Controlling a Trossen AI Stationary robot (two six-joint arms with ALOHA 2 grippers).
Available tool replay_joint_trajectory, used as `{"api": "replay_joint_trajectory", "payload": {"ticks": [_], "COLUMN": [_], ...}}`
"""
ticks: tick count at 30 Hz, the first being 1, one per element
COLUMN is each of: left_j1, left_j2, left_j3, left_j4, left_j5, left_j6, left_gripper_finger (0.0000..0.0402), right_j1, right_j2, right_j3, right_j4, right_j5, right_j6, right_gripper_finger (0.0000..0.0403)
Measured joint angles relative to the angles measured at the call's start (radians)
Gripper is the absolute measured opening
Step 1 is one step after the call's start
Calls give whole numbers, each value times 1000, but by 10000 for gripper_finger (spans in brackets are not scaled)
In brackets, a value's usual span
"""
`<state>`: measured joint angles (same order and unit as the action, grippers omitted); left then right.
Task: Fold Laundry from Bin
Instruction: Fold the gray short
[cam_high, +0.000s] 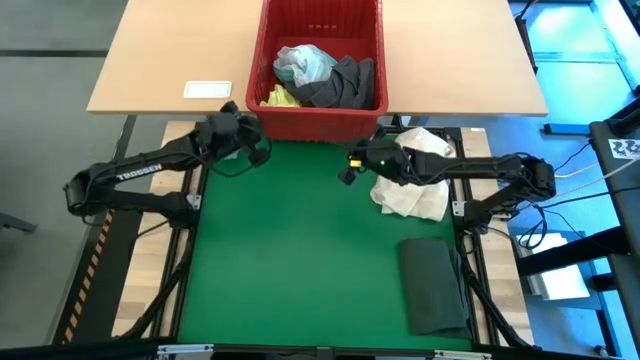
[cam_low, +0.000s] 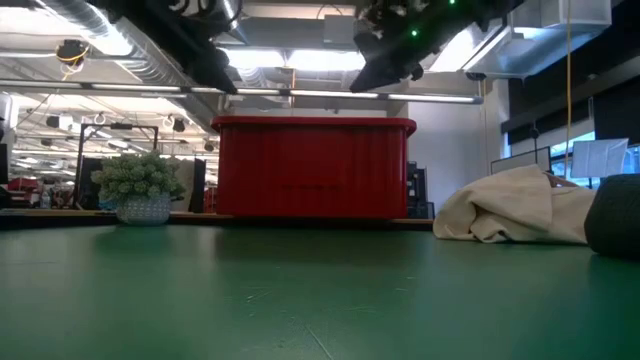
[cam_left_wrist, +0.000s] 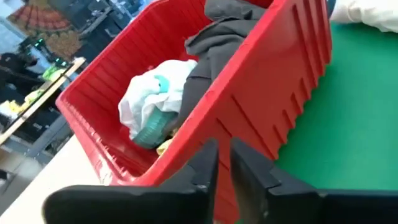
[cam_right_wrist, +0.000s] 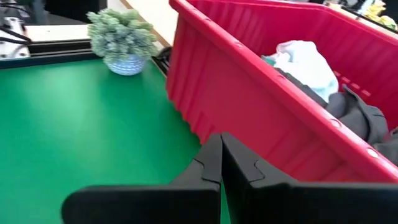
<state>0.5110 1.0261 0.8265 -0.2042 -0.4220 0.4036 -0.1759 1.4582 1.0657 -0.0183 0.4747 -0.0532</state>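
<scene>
The left gripper (cam_high: 256, 143) hangs above the far left part of the table, its fingers (cam_left_wrist: 200, 168) a narrow slit apart. The right gripper (cam_high: 350, 165) hangs right of centre, raised, its fingers (cam_right_wrist: 211, 163) pressed together, empty.

The bin (cam_high: 318, 110) stands at the far edge of the mat (cam_high: 300, 260), with the laundry (cam_high: 325, 78) inside it. Both grippers hover just before the bin's near wall, the left gripper (cam_high: 262, 150) by its left corner and the right gripper (cam_high: 347, 172) by its right. A cloth bundle (cam_high: 415, 190) lies right of the bin's near corner, and a folded garment (cam_high: 435, 285) lies nearer than it.
</scene>
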Motion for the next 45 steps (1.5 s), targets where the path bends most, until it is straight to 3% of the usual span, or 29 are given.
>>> {"api": "replay_joint_trajectory", "payload": {"ticks": [12,23,28,37,45], "left_j1": [151,169,169,170,208], "left_j2": [145,194,194,194,215], "left_j3": [0,0,12,61,62], "left_j4": [133,230,215,215,209], "left_j5": [141,94,49,95,139], "left_j6": [106,175,144,154,154], "left_gripper_finger": [131,167,188,194,194], "right_j1": [-73,-73,-73,-73,-73], "right_j2": [62,74,74,74,74], "right_j3": [1,1,1,1,1], "right_j4": [21,46,40,47,69], "right_j5": [3,0,-104,-109,-109], "right_j6": [-3,-35,-63,-64,-64], "right_gripper_finger": [1,5,56,172,204]}}
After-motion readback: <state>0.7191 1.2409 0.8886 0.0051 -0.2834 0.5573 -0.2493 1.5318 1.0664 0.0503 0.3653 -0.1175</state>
